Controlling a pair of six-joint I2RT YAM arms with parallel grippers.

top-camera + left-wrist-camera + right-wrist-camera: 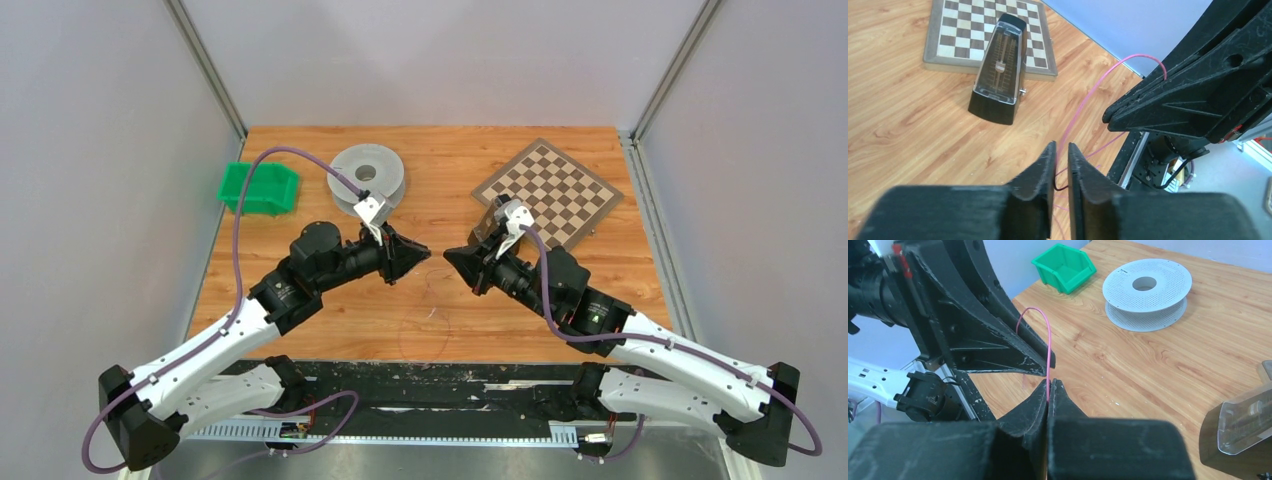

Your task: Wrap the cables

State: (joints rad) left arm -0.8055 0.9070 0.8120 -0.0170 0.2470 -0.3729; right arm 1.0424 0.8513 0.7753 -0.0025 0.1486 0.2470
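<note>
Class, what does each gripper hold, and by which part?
Right gripper: pinches the thin pink wire partway along it. Left gripper: the wire runs between its slightly parted jaws; hold cannot be told.

Worktop (440, 170), contents by position.
- Far left corner: bin (260, 188).
- Just right of the bin: spool (368, 175), lying flat.
- Far right: chessboard (560, 190), with a metronome (998, 70) just beside its near-left edge.
- Centre, above the surface: left claw (420, 255) and right claw (452, 260), facing tip to tip.
- Between the two claws: wire (1049, 345), arching from one to the other.
</note>
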